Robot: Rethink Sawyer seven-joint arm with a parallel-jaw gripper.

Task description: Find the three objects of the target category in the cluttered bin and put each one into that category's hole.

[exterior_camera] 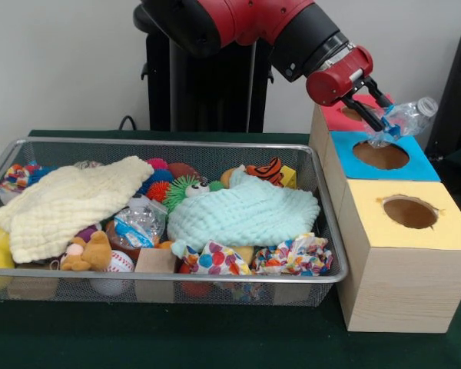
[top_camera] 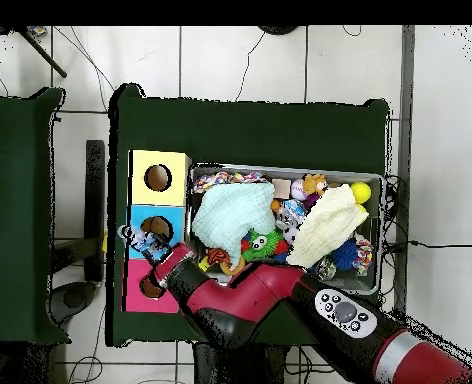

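Where the dark green table (exterior_camera: 215,338) fills the lower part of the front view, a wire mesh bin (exterior_camera: 169,283) sits on it, heaped with soft toys, balls and cloths. A pale yellow cloth (exterior_camera: 65,204) lies over the heap on one side and a mint green cloth (exterior_camera: 242,214) over the middle; a small brown teddy (exterior_camera: 88,254) and a baseball (exterior_camera: 117,263) press against the near mesh wall. Just beside the bin stands a row of wooden boxes with coloured tops, each with a round hole: a yellow box (exterior_camera: 403,246) nearest the camera, a blue box (exterior_camera: 415,161) in the middle, and a pink box (exterior_camera: 342,115) behind.

The red and black arm reaches down from above, and its claw (exterior_camera: 380,115) is clamped on a crumpled clear plastic bottle (exterior_camera: 403,119), held in the air over the far edge of the blue box's hole (exterior_camera: 380,155), near the boundary with the pink box.

Behind the table is a plain light wall. From overhead, the table stands on a white tiled floor (top_camera: 240,60), with thin cables trailing across the tiles, and a second dark green surface (top_camera: 15,210) stands apart to one side.
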